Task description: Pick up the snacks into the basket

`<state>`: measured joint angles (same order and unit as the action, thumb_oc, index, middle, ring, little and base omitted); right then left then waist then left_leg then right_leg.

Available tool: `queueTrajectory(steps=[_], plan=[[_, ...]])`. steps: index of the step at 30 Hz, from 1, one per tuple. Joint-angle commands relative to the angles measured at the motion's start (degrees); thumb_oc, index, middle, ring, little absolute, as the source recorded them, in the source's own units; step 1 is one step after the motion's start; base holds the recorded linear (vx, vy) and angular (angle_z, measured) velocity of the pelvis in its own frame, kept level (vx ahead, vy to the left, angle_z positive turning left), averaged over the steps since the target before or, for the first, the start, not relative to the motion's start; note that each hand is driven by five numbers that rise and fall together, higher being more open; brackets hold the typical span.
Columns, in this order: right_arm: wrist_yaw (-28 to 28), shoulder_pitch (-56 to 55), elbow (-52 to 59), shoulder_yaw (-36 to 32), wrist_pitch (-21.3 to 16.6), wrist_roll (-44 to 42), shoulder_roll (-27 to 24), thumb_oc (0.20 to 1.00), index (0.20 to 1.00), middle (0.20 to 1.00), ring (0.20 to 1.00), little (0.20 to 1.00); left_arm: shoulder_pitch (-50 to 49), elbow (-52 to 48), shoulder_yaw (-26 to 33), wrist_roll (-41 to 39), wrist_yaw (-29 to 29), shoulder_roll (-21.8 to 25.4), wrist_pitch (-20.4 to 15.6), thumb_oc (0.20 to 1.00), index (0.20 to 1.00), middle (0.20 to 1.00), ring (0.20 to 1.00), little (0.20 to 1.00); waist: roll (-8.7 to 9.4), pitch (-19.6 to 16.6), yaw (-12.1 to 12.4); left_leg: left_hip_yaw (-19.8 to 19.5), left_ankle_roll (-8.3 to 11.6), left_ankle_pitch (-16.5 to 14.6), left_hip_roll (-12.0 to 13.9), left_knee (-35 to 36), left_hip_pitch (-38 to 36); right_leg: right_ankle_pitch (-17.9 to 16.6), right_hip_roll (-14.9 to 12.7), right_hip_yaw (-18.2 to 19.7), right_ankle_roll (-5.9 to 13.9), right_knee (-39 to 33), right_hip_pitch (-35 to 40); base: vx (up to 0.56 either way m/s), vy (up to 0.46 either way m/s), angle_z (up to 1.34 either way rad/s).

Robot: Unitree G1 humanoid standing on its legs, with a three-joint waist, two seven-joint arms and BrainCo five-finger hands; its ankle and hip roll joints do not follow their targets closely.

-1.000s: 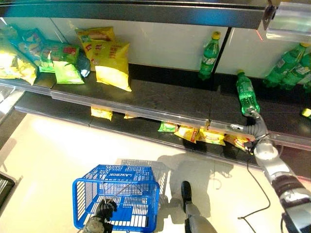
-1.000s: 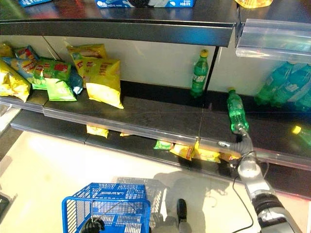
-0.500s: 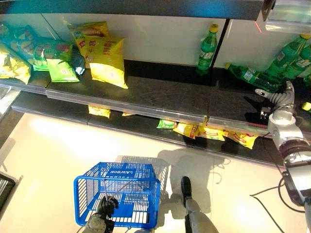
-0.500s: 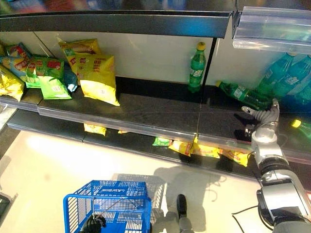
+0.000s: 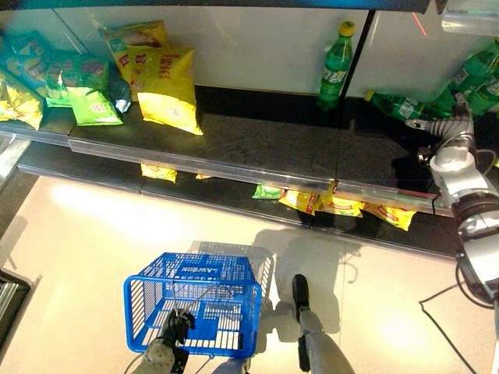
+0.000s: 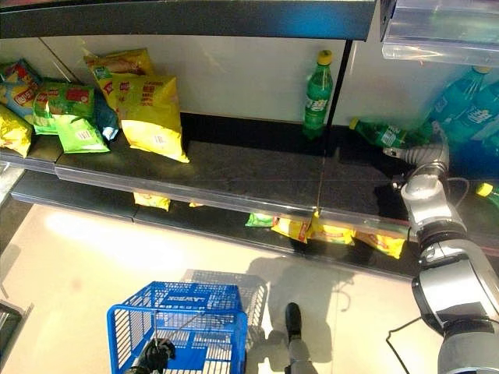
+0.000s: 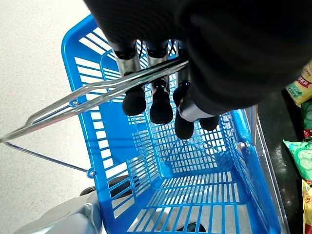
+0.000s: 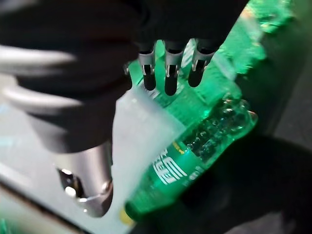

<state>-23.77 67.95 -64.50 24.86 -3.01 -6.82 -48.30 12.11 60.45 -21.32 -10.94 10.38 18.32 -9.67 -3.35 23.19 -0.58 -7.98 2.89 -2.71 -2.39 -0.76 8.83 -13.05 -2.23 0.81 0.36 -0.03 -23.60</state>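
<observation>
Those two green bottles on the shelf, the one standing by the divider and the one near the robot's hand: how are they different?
The standing bottle is upright beside the shelf divider, untouched. The other bottle is tipped over, its yellow cap pointing toward the standing one, and the right hand has its fingers spread just above it. The standing bottle is apart from other drinks; the tipped one lies next to more green bottles. Both are green with yellow caps.

Plenty of open dark shelf [image 5: 265, 152] between the yellow chip bags [image 5: 168, 86] and the upright green bottle [image 5: 337, 56]. Tight on the right: tipped green bottle [image 6: 382, 134] plus more bottles [image 6: 468, 101] crowding the right hand [image 6: 425, 160]. Blue basket [image 5: 195, 304] open on top, wire handle [image 7: 97, 92] crossing it.
</observation>
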Motion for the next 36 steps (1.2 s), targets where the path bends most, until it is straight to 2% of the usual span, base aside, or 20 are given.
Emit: queueTrajectory(steps=[1,2,4,5,6,9,12,14,24,25,29,30,36], plan=[[-0.5,5.1,0.0,5.6,0.3,8.3,-5.0,1.000,1.000,1.000,1.000,1.000,-4.1,0.1,-0.9,-0.1,1.2,2.6,-0.2,0.200,0.200,0.200,0.200,0.200,1.50,-0.7,0.1,-1.0,2.12,3.3,-0.1,-1.7,5.5,13.3,-2.2,1.0,6.99,14.9,-3.1,0.00,0.000,0.00],[0.4,6.5,-0.6,9.7,1.9,14.6,-6.3,1.000,1.000,1.000,1.000,1.000,-4.3,-0.7,-1.2,0.4,1.2,2.9,-0.4,0.200,0.200,0.200,0.200,0.200,1.79,-0.7,0.3,-1.1,2.17,3.3,-0.1,-1.6,5.7,13.2,-2.2,1.0,6.96,15.3,-3.5,0.00,0.000,0.00],[-0.5,7.5,-0.4,10.9,2.4,16.4,-6.4,1.000,1.000,1.000,1.000,1.000,-4.3,-0.8,-1.1,0.5,1.3,2.7,-0.4,0.200,0.200,0.200,0.200,0.200,1.77,-0.6,0.2,-1.1,2.18,3.3,-0.1,-1.6,5.7,13.3,-2.2,0.9,6.94,15.5,-3.6,0.00,0.000,0.00],[1.8,9.8,-1.6,19.2,4.3,27.4,-7.9,1.000,1.000,1.000,1.000,1.000,-4.4,-0.6,-1.0,1.0,1.3,2.9,-0.4,0.200,0.200,0.200,0.200,0.200,2.08,-0.2,0.4,-1.2,2.37,3.3,0.0,-1.6,5.7,13.5,-2.2,0.8,6.95,16.0,-3.9,0.00,0.000,0.00],[1.8,10.0,-1.7,19.3,4.3,27.3,-7.8,1.000,1.000,1.000,1.000,1.000,-4.4,-0.6,-1.0,1.0,1.3,2.9,-0.4,0.200,0.200,0.200,0.200,0.200,2.04,-0.3,0.3,-1.2,2.36,3.5,0.0,-1.5,5.9,13.3,-2.3,0.8,6.98,15.8,-4.1,-0.03,-0.032,0.04],[4.6,11.5,-4.4,25.7,5.8,36.2,-8.2,1.000,1.000,1.000,1.000,1.000,-4.2,-0.4,-1.2,1.4,1.0,2.8,-0.4,0.200,0.200,0.200,0.200,0.200,2.47,0.0,0.6,-1.8,2.75,4.1,0.2,-1.0,6.4,13.4,-2.4,0.5,6.89,16.4,-4.6,-0.03,-0.036,0.06],[4.4,12.4,-5.3,26.9,6.2,37.6,-8.0,1.000,1.000,1.000,1.000,1.000,-4.2,-0.4,-1.0,1.2,0.9,2.7,-0.3,0.200,0.200,0.200,0.200,0.200,2.50,0.1,0.5,-2.1,2.91,4.4,0.3,-0.7,6.7,13.6,-2.4,0.2,6.86,16.8,-5.0,-0.02,-0.040,0.11],[7.6,12.6,-5.6,31.3,6.3,42.8,-8.5,1.000,1.000,1.000,1.000,1.000,-4.3,0.0,-0.5,0.5,0.5,2.6,-0.1,0.200,0.200,0.200,0.200,0.200,2.98,0.3,0.8,-2.6,3.34,4.8,0.6,-0.2,7.0,14.3,-2.3,-0.1,6.62,17.7,-5.8,-0.01,-0.057,0.10],[10.1,14.7,-5.8,33.0,5.5,39.9,-11.1,1.000,1.000,1.000,1.000,1.000,-5.0,0.5,1.5,-1.7,-0.4,3.3,0.4,0.200,0.200,0.200,0.200,0.200,3.59,1.0,1.6,-4.8,4.86,6.5,1.7,0.6,8.3,17.9,-2.5,-2.4,5.31,22.4,-8.1,-0.01,-0.101,0.17],[9.9,15.7,-5.7,32.5,5.5,38.0,-11.4,1.000,1.000,1.000,1.000,1.000,-5.1,1.0,1.9,-2.4,-0.3,3.5,0.5,0.200,0.200,0.200,0.200,0.200,3.46,1.4,1.6,-5.1,5.32,6.9,1.9,0.8,8.4,19.1,-2.7,-2.8,4.85,24.2,-8.9,-0.02,-0.111,0.20],[9.8,16.9,-5.4,32.7,5.4,36.4,-12.1,1.000,1.000,1.000,1.000,1.000,-5.2,0.7,2.2,-3.3,-0.4,3.4,0.7,0.200,0.200,0.200,0.200,0.200,2.86,1.6,1.6,-5.3,5.74,7.7,2.4,1.3,9.2,19.8,-2.9,-3.6,4.41,26.0,-10.2,-0.01,-0.113,0.18],[9.5,17.7,-5.3,32.6,5.4,35.4,-12.5,1.000,1.000,1.000,1.000,1.000,-5.6,0.4,2.2,-3.8,-0.4,3.4,0.8,0.200,0.200,0.200,0.200,0.200,2.30,2.2,1.5,-5.4,6.13,8.2,2.5,1.6,9.3,21.1,-3.3,-4.0,4.09,27.8,-10.8,-0.01,-0.077,0.18],[8.8,19.4,-5.5,32.9,5.3,33.9,-12.9,1.000,1.000,1.000,1.000,1.000,-5.8,0.2,1.6,-4.5,-0.4,2.5,0.8,0.200,0.200,0.200,0.200,0.200,0.53,2.8,1.1,-5.3,6.90,9.8,3.0,3.3,9.4,22.8,-3.9,-4.4,3.60,31.3,-12.6,0.00,-0.102,0.21]])
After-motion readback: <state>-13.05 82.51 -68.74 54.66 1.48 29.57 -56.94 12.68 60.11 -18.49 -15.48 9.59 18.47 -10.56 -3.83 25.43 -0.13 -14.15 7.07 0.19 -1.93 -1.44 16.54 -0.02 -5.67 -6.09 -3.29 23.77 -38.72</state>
